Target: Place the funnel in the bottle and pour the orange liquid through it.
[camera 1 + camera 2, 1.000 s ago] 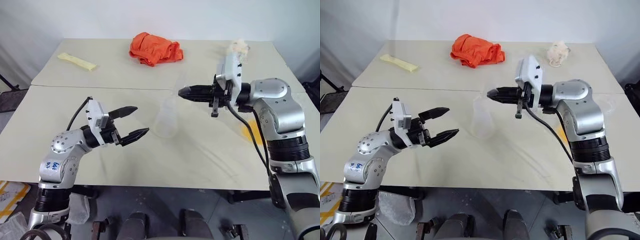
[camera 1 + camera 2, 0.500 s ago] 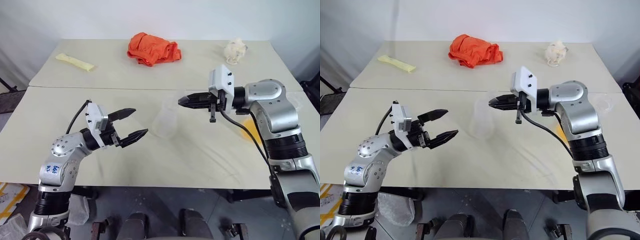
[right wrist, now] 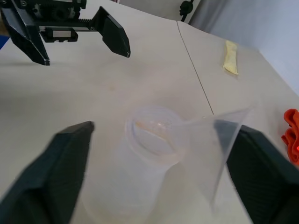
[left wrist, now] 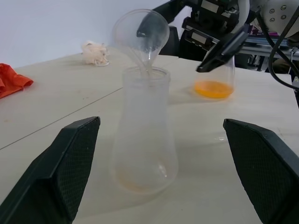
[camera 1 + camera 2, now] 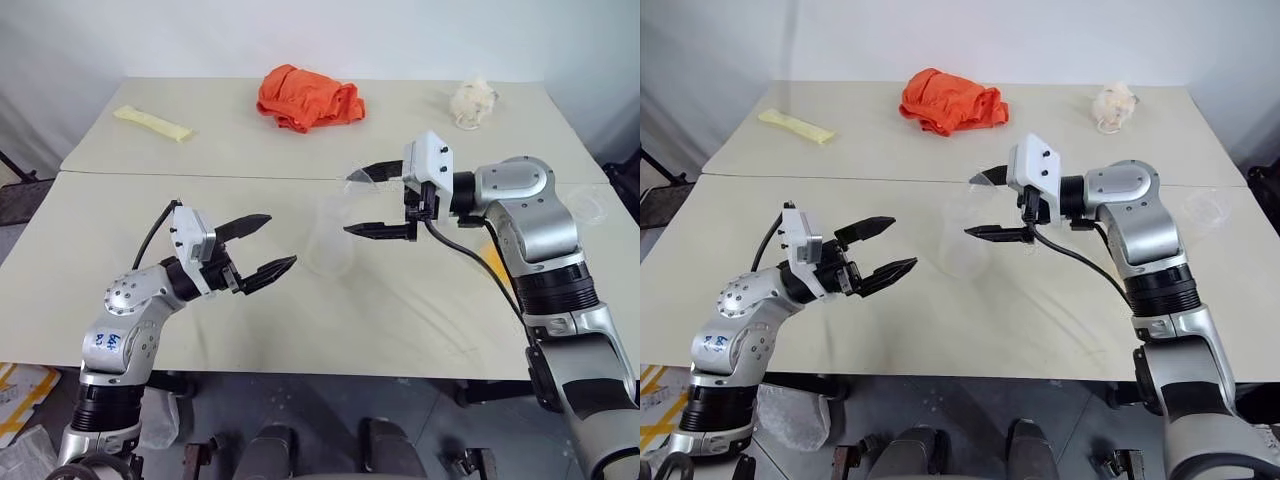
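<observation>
The clear bottle (image 4: 144,135) stands upright near the middle of the bench (image 5: 420,320), with the clear funnel (image 4: 141,35) leaning in its mouth, its stem down inside the neck and its wide rim tipped over to one side. The right gripper (image 5: 372,199) reaches in from the three o'clock side, and its two black fingers (image 5: 380,230) are spread wide apart, one above and one below the funnel's rim; from where I stand they grip nothing, though I cannot tell if the upper one brushes the rim. The left gripper (image 5: 262,245) hangs at about eight o'clock from the bottle, well apart from it, its fingers (image 5: 268,271) spread as well and holding nothing, pointing toward the bottle. The orange liquid (image 4: 213,88) sits as a shallow layer in the bottom of a clear vessel (image 4: 219,74) off at three o'clock from the bottle, past the right arm. A faint orange tint shows in the base of the bottle too. At the far side of the bench, around twelve o'clock, lies a crumpled orange cloth (image 5: 310,97); a pale yellow strip (image 5: 152,122) lies at ten o'clock, and a small whitish wad (image 5: 472,102) at about one o'clock
</observation>
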